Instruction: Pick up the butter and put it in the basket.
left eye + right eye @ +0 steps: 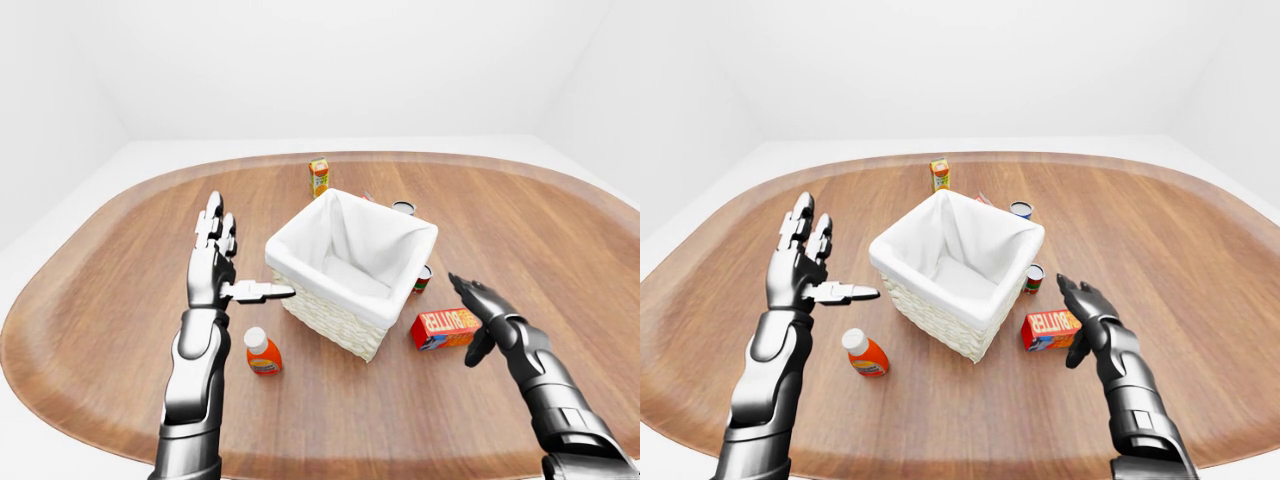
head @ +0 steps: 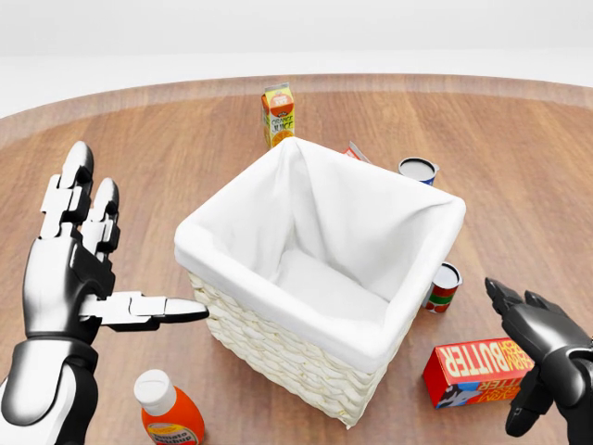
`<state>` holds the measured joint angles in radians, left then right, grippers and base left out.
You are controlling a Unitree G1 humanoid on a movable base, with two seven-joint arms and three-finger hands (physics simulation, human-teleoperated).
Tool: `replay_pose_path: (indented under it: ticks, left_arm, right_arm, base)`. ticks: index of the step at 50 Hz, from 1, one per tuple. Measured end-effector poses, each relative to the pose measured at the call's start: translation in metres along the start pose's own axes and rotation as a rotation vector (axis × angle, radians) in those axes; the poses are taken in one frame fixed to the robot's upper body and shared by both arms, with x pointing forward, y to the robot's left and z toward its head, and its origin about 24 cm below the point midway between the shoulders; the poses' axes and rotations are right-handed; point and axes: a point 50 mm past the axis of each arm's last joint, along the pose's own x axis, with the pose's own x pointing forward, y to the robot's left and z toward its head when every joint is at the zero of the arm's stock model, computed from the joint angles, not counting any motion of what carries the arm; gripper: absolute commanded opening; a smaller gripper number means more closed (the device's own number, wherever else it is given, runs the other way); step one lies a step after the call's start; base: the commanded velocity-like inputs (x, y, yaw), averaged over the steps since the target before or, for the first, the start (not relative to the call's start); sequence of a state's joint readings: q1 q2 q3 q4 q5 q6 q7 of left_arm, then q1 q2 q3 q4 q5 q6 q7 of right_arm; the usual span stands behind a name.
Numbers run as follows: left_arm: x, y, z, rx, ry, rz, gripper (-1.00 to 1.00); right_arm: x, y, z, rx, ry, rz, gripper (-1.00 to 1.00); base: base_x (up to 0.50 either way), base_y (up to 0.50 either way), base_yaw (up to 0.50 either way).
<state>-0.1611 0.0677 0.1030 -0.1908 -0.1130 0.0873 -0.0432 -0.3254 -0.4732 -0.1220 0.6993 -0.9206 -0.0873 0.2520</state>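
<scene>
The butter is a red and orange box lying on the wooden table just right of the basket; it also shows in the head view. The basket is a wicker box with a white cloth lining, in the middle of the table, and holds nothing I can see. My right hand is open, its dark fingers spread just right of the butter and partly over its right end, not closed round it. My left hand is open and raised left of the basket, thumb pointing at its wall.
An orange bottle with a white cap lies lower left of the basket. A juice carton stands above it. Two small cans sit at the basket's right side. The oval table's edge curves round the bottom.
</scene>
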Motion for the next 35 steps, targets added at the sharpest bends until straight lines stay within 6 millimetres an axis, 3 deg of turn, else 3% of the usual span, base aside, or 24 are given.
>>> replay_pose_path:
  ticks: [20, 35]
  left_arm:
    - [-0.001, 0.0, -0.005, -0.004, 0.022, 0.003, 1.0]
    - [-0.002, 0.001, -0.007, -0.009, 0.031, 0.007, 1.0]
  right_arm:
    - [0.019, 0.008, 0.006, -0.347, 0.049, -0.046, 1.0]
    - [0.029, 0.02, 0.053, -0.255, -0.048, 0.104, 1.0]
  base:
    - [0.0, 0.0, 0.0]
    - [0.0, 0.0, 0.0]
